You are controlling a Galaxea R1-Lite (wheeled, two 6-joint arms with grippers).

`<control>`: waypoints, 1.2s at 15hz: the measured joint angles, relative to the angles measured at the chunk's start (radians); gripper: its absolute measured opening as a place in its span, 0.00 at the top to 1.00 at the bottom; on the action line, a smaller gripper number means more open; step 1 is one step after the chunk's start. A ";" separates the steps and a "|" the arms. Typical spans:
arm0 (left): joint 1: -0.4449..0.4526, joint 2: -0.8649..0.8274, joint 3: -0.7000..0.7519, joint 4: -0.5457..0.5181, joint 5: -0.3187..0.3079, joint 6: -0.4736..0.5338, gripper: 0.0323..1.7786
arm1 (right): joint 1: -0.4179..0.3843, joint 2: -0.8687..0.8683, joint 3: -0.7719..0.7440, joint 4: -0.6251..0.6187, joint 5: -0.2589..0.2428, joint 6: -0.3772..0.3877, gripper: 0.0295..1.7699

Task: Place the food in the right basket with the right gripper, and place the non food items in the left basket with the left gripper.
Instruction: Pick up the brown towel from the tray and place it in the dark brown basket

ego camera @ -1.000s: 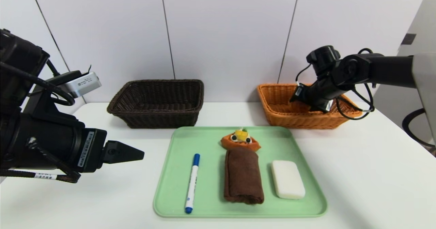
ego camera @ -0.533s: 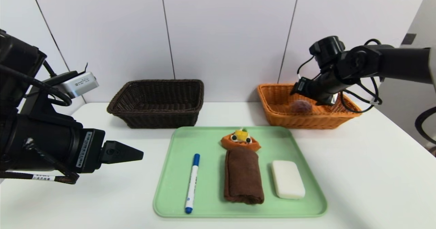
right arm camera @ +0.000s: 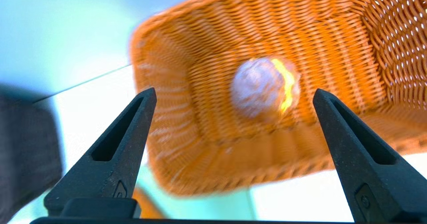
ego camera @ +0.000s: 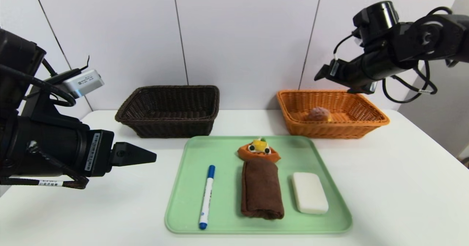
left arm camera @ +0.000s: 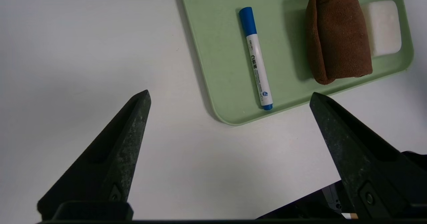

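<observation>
Puff bun sits in orange basket, right gripper wide apart above

And the puff bun (ego camera: pixel 318 114) lies on the floor of the orange wicker basket (ego camera: pixel 331 129), beyond the green tray's far right corner! The right gripper (right arm camera: pixel 235 92) hangs over it, fingers spread, nothing between them. Over to the left gripper (left arm camera: pixel 230 92), outside the left edge of the green tray (ego camera: pixel 227 216), fingers well apart and holding nothing. On the tray, the berry tart (ego camera: pixel 259 151) is near the far edge, touching the rolled brown towel (ego camera: pixel 261 191); blue-capped marker (ego camera: pixel 207 198) towards the left edge, white bar (ego camera: pixel 310 193) towards the right!
</observation>
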 joint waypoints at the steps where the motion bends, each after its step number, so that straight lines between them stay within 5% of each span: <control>1: 0.000 -0.001 -0.001 -0.001 0.000 -0.003 0.05 | 0.017 -0.032 0.000 0.015 0.000 0.000 0.08; 4: 0.000 -0.003 -0.001 0.003 -0.001 -0.004 0.05 | 0.085 -0.133 -0.001 0.091 -0.001 0.007 0.06; 10: -0.083 0.007 -0.049 0.031 -0.001 -0.080 0.05 | 0.233 -0.251 -0.001 0.431 0.004 0.077 0.05; 14: -0.137 0.026 -0.075 0.044 0.008 -0.117 0.05 | 0.254 -0.258 -0.001 0.579 0.077 0.167 0.04; 18: -0.258 0.132 -0.213 0.087 0.113 -0.275 0.05 | 0.250 -0.264 0.011 0.643 0.090 0.196 0.04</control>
